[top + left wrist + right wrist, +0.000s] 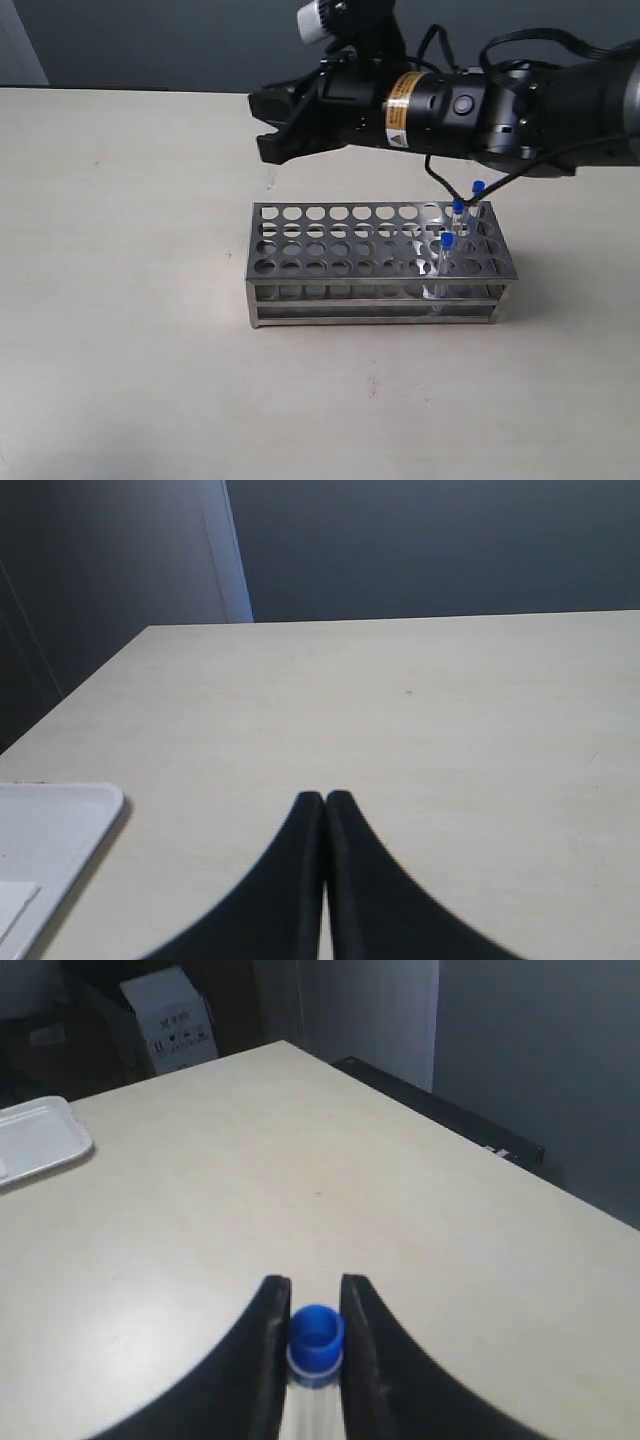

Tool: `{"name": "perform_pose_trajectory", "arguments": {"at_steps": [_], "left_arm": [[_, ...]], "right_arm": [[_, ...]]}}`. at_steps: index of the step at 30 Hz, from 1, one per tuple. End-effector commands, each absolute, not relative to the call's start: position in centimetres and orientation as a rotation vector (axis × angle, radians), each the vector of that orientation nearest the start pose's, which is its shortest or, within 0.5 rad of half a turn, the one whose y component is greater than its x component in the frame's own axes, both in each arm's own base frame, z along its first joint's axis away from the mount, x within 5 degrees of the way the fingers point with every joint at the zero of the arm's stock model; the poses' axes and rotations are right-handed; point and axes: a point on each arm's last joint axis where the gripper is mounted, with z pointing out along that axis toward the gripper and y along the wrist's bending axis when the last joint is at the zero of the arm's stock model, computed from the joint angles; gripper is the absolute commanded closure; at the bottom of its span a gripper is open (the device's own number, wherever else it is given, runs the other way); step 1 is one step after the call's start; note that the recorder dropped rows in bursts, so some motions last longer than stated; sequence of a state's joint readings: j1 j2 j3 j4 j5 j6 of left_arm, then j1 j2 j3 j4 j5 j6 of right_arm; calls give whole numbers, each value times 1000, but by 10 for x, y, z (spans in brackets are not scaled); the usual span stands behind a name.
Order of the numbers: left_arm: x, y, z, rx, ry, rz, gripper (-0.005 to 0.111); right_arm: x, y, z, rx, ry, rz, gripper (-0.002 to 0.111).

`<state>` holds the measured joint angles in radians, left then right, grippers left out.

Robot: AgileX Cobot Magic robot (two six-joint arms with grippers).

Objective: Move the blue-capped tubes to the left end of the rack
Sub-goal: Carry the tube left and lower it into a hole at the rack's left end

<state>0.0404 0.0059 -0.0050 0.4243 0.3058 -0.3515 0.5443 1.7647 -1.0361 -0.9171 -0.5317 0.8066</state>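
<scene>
The right gripper [315, 1284] is hovering near the left end of the rack [370, 290], its jaws pinching one blue-capped tube [316, 1338]. Three more tubes [458, 215] are standing at the rack's right end. The left gripper [325, 798] is showing jaws pressed together over the worktop [420, 710].

Arm's yellow label [404, 112]: print unreadable.

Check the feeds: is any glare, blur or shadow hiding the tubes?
Exterior view: even light, mild glints on the rack; three blue caps read clearly, their clear bodies fade into the steel. Right wrist view: the right gripper holds a blue-capped tube, cap sharp, body washed out. Left wrist view: the shut left gripper is featureless black.
</scene>
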Motion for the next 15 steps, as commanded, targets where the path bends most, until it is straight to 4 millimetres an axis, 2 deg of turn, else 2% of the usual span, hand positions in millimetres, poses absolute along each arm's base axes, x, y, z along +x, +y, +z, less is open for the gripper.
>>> {"name": "perform_pose_trajectory", "arguments": {"at_steps": [1,4,15], "left_arm": [[53,14,189,-84,1758,176,106],[53,14,189,-84,1758,176,106],[53,14,189,-82,1759,177,106]], "right_arm": [[319,244,224,-852,1763,699,109],[321,246,217,-849,1779,714,109],[321,245,216,-843,1794,702,109]]}}
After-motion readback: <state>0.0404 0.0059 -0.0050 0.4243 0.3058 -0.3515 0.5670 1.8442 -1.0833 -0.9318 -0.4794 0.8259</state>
